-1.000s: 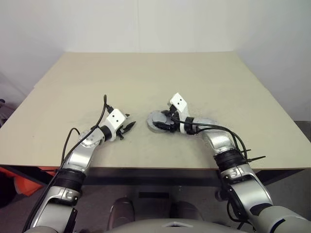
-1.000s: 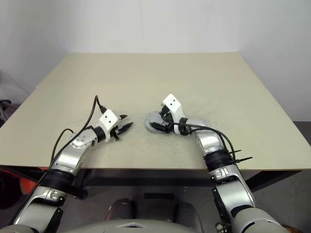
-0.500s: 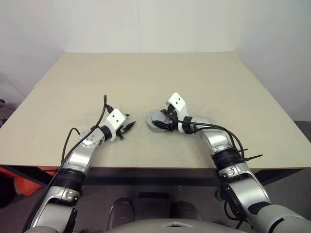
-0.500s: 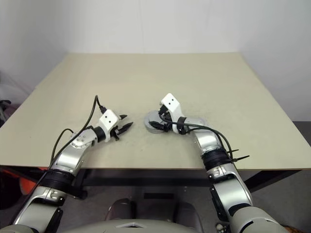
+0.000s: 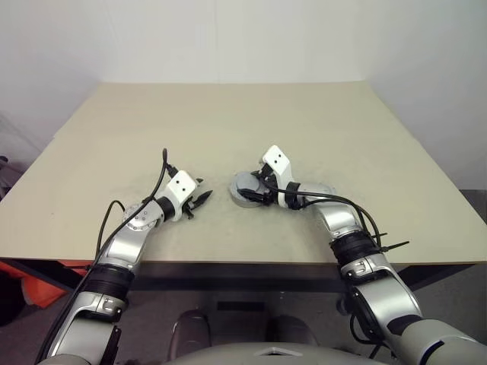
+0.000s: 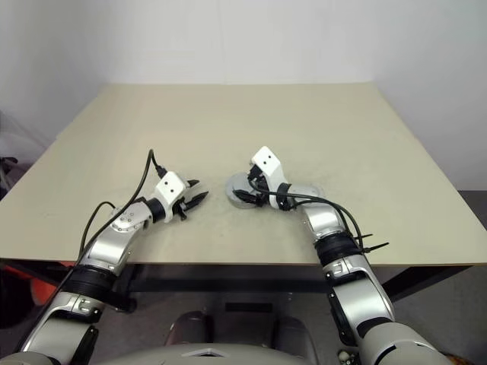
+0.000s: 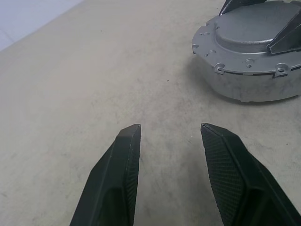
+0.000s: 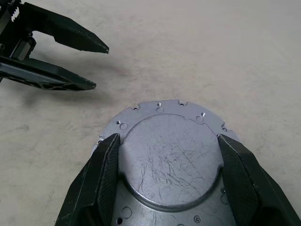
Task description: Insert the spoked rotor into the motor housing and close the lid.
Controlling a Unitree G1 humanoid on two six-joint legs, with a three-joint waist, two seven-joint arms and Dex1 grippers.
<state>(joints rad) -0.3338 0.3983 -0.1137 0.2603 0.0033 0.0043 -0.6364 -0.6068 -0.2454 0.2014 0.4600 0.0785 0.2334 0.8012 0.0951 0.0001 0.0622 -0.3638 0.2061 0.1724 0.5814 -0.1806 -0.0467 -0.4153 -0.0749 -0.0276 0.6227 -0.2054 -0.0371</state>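
Observation:
The matte grey lid (image 8: 171, 160) lies on the motor housing (image 7: 249, 89), which stands on the table a little right of centre. The housing's inside and the spoked rotor are hidden. My right gripper (image 8: 169, 137) reaches over the lid from the right. Its two black fingers (image 8: 106, 169) hug either side of the lid's raised round centre. My left gripper (image 7: 170, 129) hovers low over the bare table to the left of the housing. It points toward the housing, open with nothing between its fingers, about a hand's width away.
The beige table (image 5: 228, 122) stretches wide behind and beside the housing. Its front edge (image 5: 228, 262) runs just beneath both forearms. Cables loop off both wrists.

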